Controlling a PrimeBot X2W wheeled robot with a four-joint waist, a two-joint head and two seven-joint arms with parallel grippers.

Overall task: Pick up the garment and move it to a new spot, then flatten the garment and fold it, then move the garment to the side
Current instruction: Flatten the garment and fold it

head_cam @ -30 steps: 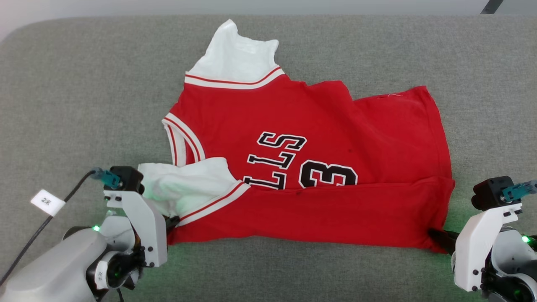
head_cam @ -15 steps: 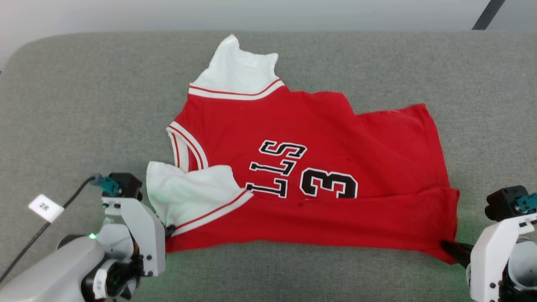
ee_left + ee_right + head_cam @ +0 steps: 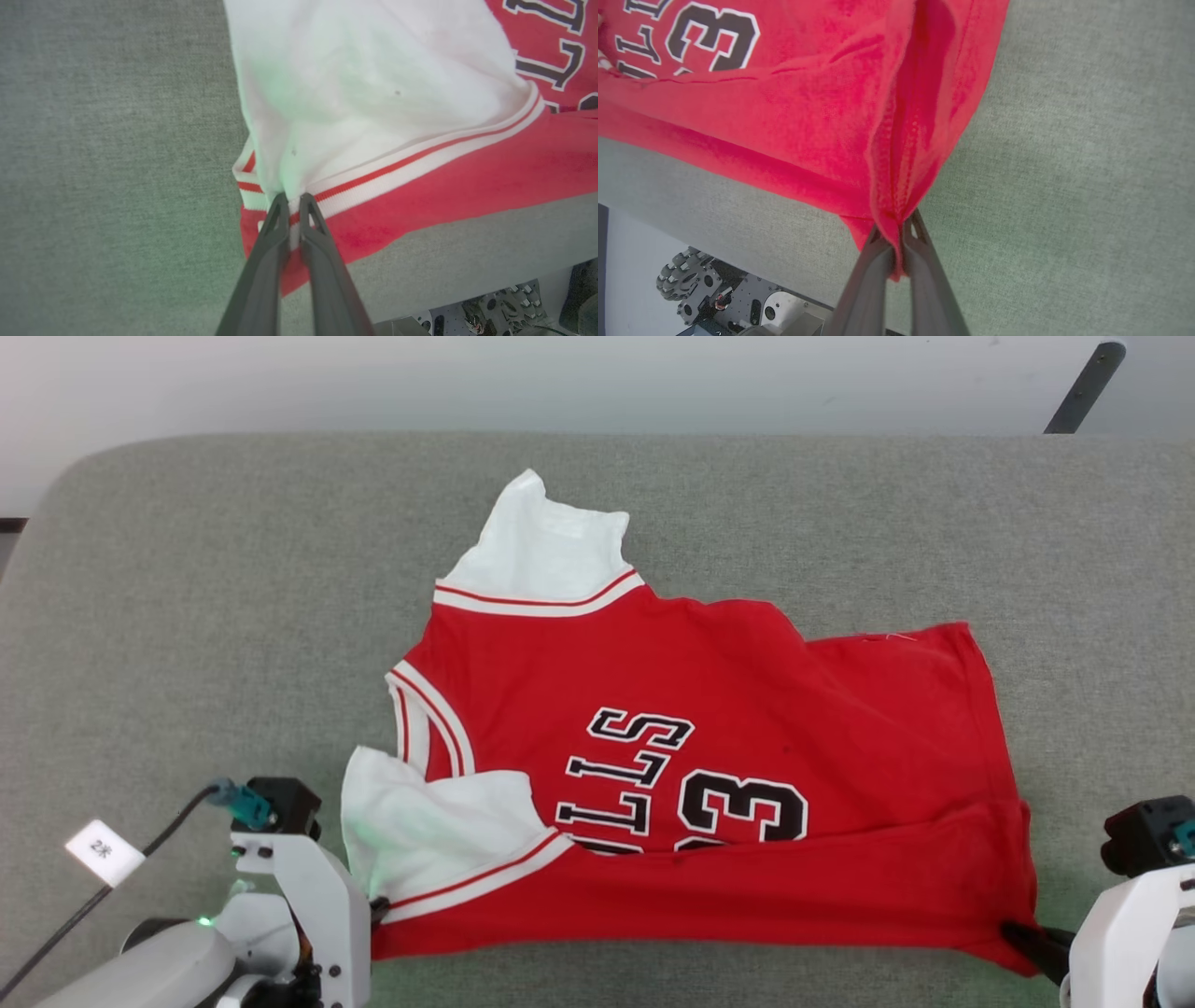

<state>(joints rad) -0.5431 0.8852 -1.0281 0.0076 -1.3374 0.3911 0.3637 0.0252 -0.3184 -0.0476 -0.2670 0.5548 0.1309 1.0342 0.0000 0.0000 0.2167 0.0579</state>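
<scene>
The garment (image 3: pixel 709 709) was laid by the front edge of what seemed a grey cushion (image 3: pixel 187 616), its 2 front corners clamped by the left gripper (image 3: pixel 290 199) and right gripper (image 3: pixel 897 225).

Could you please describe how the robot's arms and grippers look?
The left gripper and right gripper each have two long, slim dark grey fingers with triangular cut-outs near the tips. Each wrist carries an angular white bracket topped by a black block with a teal connector. The left forearm is rounded silver-grey; a black cable with a white tag leaves that arm's connector.
</scene>
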